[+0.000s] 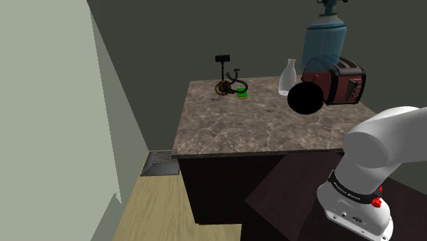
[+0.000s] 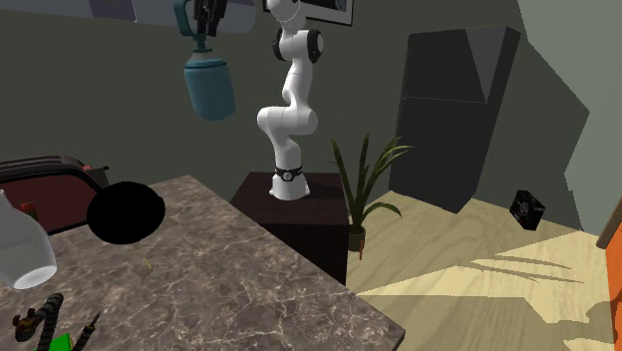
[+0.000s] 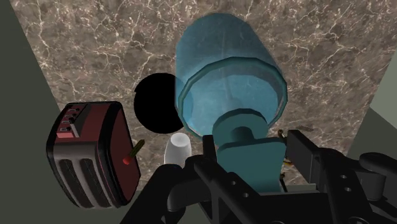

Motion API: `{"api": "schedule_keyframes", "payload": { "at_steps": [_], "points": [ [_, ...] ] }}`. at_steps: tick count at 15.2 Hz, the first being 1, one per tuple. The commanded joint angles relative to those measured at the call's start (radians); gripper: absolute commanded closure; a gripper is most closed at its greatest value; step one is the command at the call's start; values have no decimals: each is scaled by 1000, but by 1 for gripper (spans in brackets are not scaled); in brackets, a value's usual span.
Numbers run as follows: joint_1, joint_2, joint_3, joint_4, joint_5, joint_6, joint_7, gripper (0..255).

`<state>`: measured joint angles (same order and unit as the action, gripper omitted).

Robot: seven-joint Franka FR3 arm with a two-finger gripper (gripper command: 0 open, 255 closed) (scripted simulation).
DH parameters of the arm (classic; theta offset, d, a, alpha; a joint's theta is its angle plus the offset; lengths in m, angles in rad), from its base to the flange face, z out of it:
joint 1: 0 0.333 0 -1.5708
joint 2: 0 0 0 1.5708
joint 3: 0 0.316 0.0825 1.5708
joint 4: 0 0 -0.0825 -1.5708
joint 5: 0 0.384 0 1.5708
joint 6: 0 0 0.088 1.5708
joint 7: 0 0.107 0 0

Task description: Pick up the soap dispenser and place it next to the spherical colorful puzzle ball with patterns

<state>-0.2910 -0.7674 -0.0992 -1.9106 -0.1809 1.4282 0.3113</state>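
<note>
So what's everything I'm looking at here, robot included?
counter: one, brown marbled top, middle of the shoulder view
ball: one, plain black, on the counter
toaster: one, dark red, beside the ball
bottle: one, pale, beside the ball
tangled gadget: one, dark with a green piece, counter's far edge
soap dispenser: one, teal, high above the counter
plant: one, green, beside the stand
tall cabinet: one, dark grey, by the wall
floor grate: one, grey, beside the counter
stand: one, dark
arm: one, white
gripper: one, black, shut on the dispenser's pump
</note>
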Motion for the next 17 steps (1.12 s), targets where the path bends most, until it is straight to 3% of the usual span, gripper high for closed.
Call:
{"api": "schedule_keyframes", "payload": {
  "at_steps": [1, 9, 17],
  "points": [
    [-6, -29, -37, -7, -20, -14, -44, 255],
    [-24, -96, -197, 6, -110, -54, -224, 255],
    [-37, -176, -206, -157, -127, 29, -208, 255]
  ]
}}
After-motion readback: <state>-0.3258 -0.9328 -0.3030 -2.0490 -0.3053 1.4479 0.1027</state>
